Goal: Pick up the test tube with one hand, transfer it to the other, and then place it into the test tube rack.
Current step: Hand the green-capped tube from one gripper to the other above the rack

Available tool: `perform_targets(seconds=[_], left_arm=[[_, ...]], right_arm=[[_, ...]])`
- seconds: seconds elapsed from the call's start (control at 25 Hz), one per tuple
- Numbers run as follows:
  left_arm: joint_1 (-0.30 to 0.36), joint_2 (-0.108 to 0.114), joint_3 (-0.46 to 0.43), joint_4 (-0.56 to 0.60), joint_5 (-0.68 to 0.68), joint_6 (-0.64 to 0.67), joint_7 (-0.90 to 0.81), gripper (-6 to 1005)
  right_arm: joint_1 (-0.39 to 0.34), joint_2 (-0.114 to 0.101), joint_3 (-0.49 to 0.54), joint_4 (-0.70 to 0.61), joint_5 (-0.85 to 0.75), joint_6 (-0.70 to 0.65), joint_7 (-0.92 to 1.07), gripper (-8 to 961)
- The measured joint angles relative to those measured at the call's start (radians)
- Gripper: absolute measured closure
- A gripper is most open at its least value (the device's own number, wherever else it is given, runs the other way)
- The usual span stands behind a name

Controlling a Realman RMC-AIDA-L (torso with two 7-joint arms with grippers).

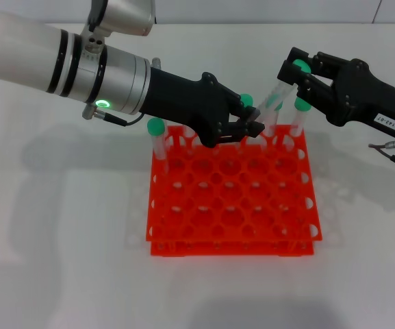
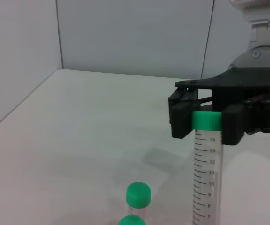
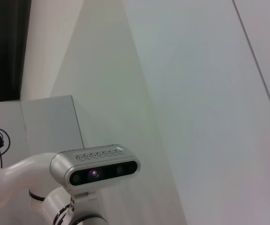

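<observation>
Test tube [image 2: 207, 168] hangs, apparently clamped, in left claw.

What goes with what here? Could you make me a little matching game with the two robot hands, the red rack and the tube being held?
Things
1. left hand
2. right hand
3. test tube rack
4. test tube

Places and states
A. orange-red, sits on the table
B. hangs tilted above the rack's back row
C. closing on the top end of the tube
D. reaches over the rack's back row, on a silver arm with a green light

Pairs: 1-D, 2-C, 3-A, 4-B
</observation>
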Motion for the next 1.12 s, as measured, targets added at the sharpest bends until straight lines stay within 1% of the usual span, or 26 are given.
perform_targets(seconds=[0.08,0.36,0.52,0.72,0.84,0.96,1.04,1.12], left_arm=[[0.000,0.000,0.000,0.000,0.000,0.000,0.000,800],[0.000,-0.005,0.006,0.007,0.003,0.000,-0.041,798],[0.000,-0.004,0.028,0.028,0.004,0.000,-0.098,797],[0.010,-0.006,0.030,0.056,0.003,0.000,-0.150,796],[0.012,-0.005,0.032,0.070,0.004,0.008,-0.176,697],[0.025,0.000,0.040,0.108,0.005,0.030,-0.214,597],[0.043,0.000,0.042,0.157,0.012,0.052,-0.246,501],[0.070,0.000,0.041,0.234,0.025,0.082,-0.296,405]], right_arm=[[0.000,0.000,0.000,0.001,0.000,0.000,0.000,623],[0.003,0.000,0.000,0.006,0.001,0.002,0.000,690],[0.003,0.000,0.000,0.006,0.002,0.002,0.000,690],[-0.002,-0.001,-0.001,0.005,-0.001,0.001,0.000,690],[-0.003,-0.002,0.003,0.005,-0.001,0.000,0.000,689],[-0.007,-0.003,0.005,0.002,-0.001,-0.004,0.000,689],[-0.008,-0.004,0.005,-0.001,-0.001,-0.005,0.000,689],[-0.008,-0.007,0.007,-0.003,-0.001,-0.006,0.000,689]])
